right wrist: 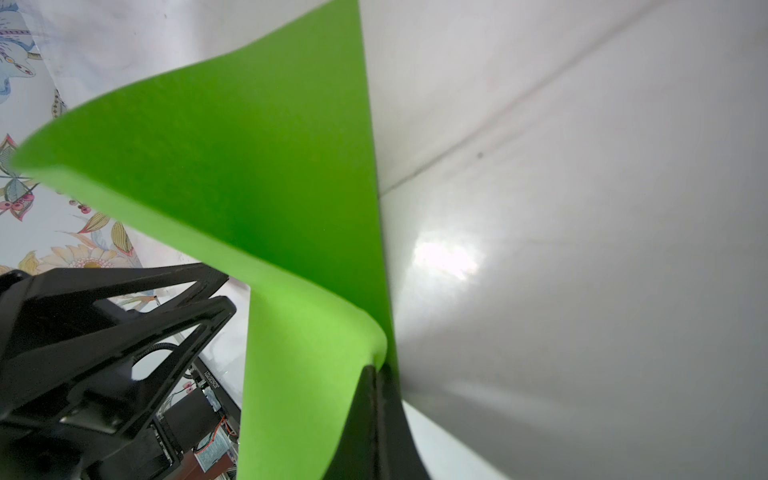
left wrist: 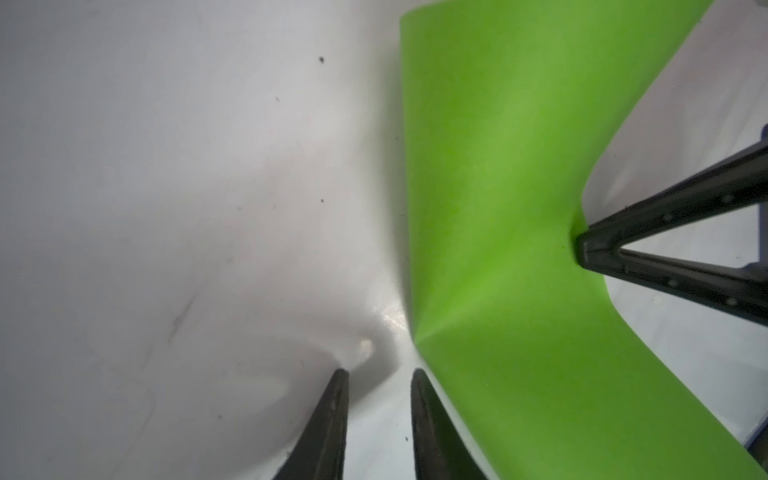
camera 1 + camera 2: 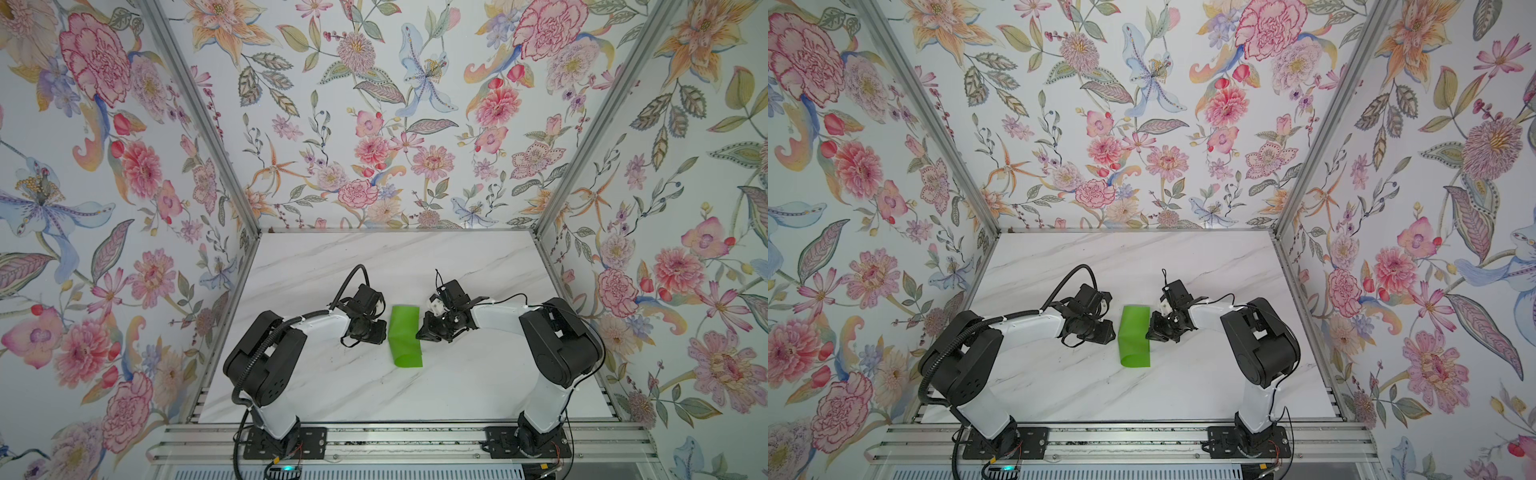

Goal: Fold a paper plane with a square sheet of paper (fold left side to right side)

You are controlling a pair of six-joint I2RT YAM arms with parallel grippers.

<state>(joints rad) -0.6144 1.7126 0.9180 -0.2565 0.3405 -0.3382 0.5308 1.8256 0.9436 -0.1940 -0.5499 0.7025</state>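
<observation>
I see the paper [image 3: 405,336] [image 3: 1135,336] lying on the white marble table [image 3: 415,386], right between my two claws, doubled over into a narrow strip. The right claw [image 3: 422,334] [image 1: 376,370] is pressed together on the paper's edge; in its wrist view the fingers meet with the green sheet [image 1: 270,187] pinched at their tips, and the upper layer bows up and away from them. From the left wrist view I can see those same tips [image 2: 582,249] biting the far edge of the paper [image 2: 498,208]. The left claw [image 2: 378,374] [image 3: 374,332] stands spread, with bare table showing between its fingers and nothing in its grip. The paper's rounded, uncreased fold sits just beside one of its fingers. In both top views the paper's loop side faces the left claw and its free edges face the right claw.
</observation>
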